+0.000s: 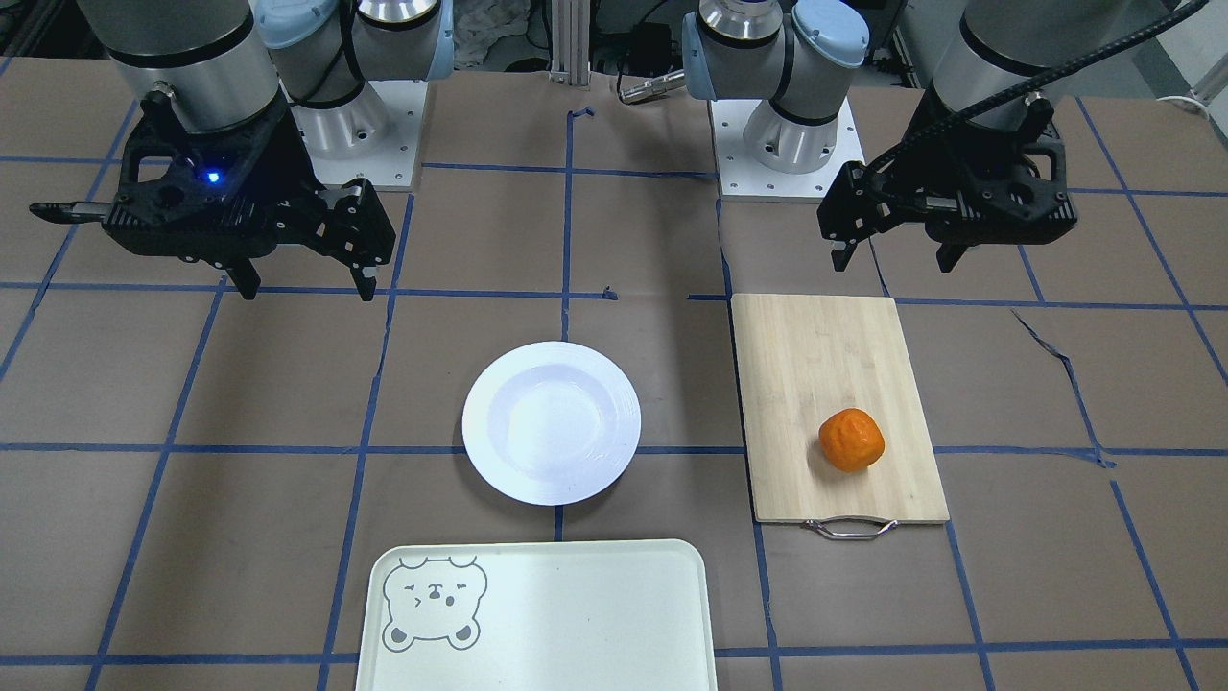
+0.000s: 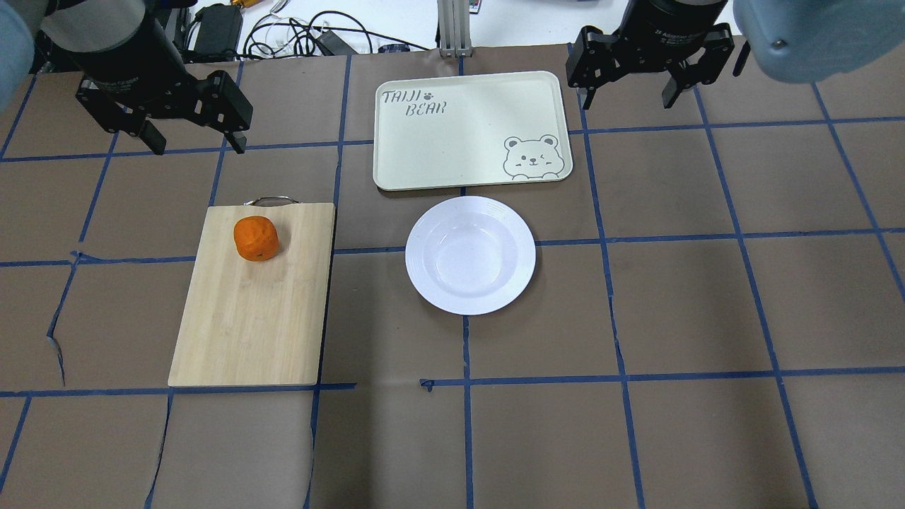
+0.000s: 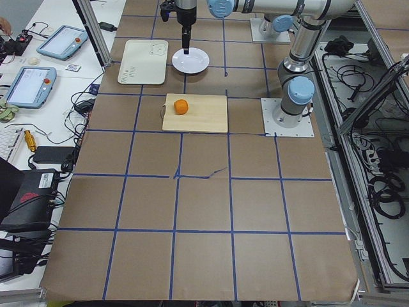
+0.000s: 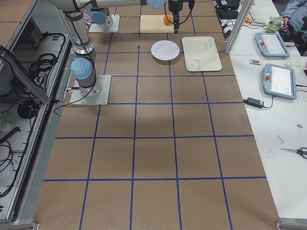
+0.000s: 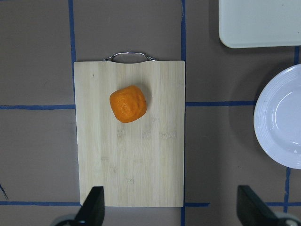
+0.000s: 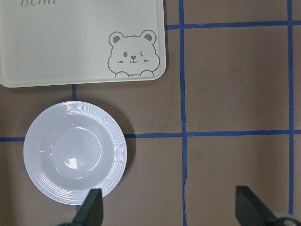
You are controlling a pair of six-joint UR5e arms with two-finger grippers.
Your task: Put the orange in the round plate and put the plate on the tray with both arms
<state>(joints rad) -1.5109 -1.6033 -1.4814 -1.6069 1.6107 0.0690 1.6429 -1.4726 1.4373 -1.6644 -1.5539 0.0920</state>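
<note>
Brown paper gridded with blue tape covers the table [image 2: 707, 297], on which the orange [image 2: 257, 239] rests on a wooden cutting board [image 2: 254, 318] near its metal-handled end [image 2: 271, 201], well apart from the empty round plate [image 2: 470, 254]. That plate lies on the paper just beside the long edge of the tray [image 2: 452, 134], not touching it, near the corner with the bear face. Left gripper [image 2: 198, 145] hangs above the cutting board and right gripper [image 2: 628, 99] hangs beside the tray's far corner, each with fingers spread wide and holding nothing.
</note>
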